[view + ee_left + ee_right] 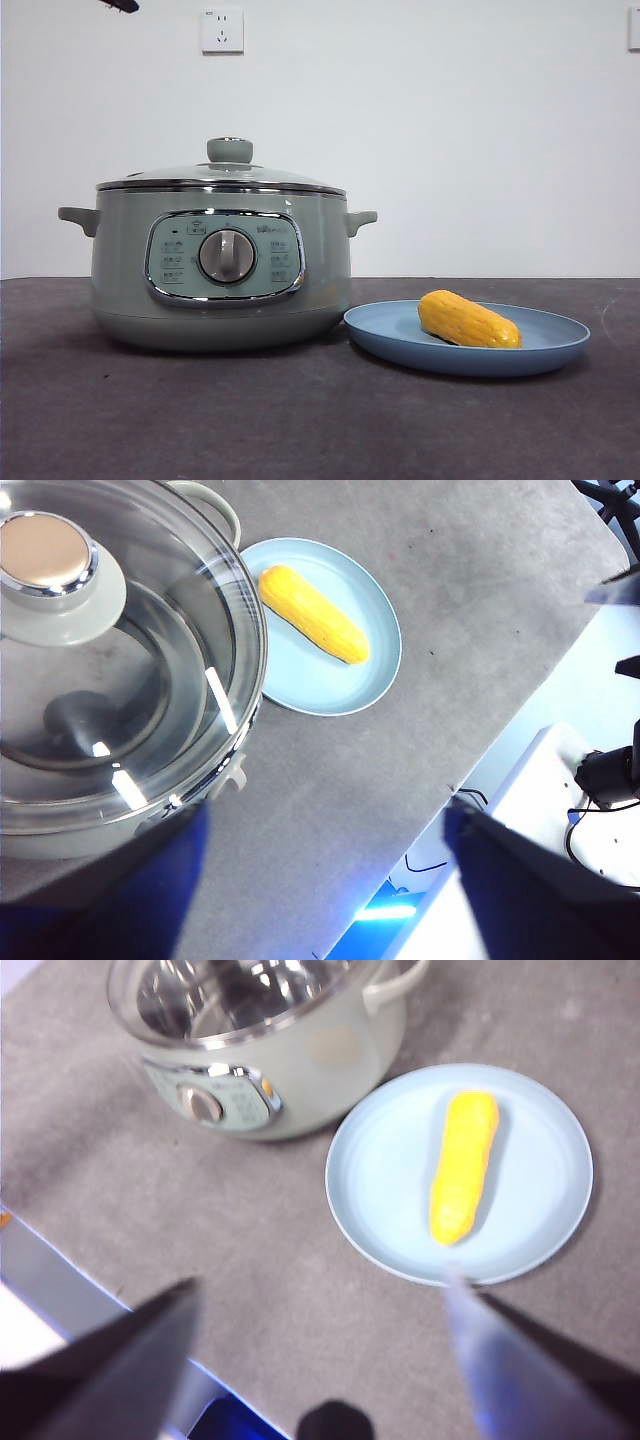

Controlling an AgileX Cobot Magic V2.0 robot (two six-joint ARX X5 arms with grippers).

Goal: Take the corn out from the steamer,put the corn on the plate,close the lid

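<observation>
- While both arms hang raised above the table, I read my left gripper [320, 880] as spread wide with nothing between its jaws; it hovers high over the table edge, with the steamer and the plate below it.
- My right gripper [320, 1360] is likewise spread wide and empty, looking down on the plate [380, 1170] from well above.
- From the front, only a black arm tip [120, 5] shows at about 11 o'clock in the frame; I cannot tell which arm it belongs to.
- On the plate [560, 350] lies the corn [468, 320], on its side, tilted a little, resting across the plate's middle.
- At 9 o'clock from the plate stands the steamer [220, 265], its base just beside the plate's rim; whether they touch I cannot tell.
- Seated on the steamer is the lid [225, 175], chrome rim flush all round, knob upright at the centre; through the glass the pot's inside looks dark and I make out no food.
- Underneath everything is the table [300, 420], covered in dark grey matte felt-like cloth.
- Behind it is a plain white wall [480, 130] with a socket [222, 30] at 12 o'clock above the steamer.
- Past the table edge, the left wrist view shows white equipment with black cables [590, 810].
</observation>
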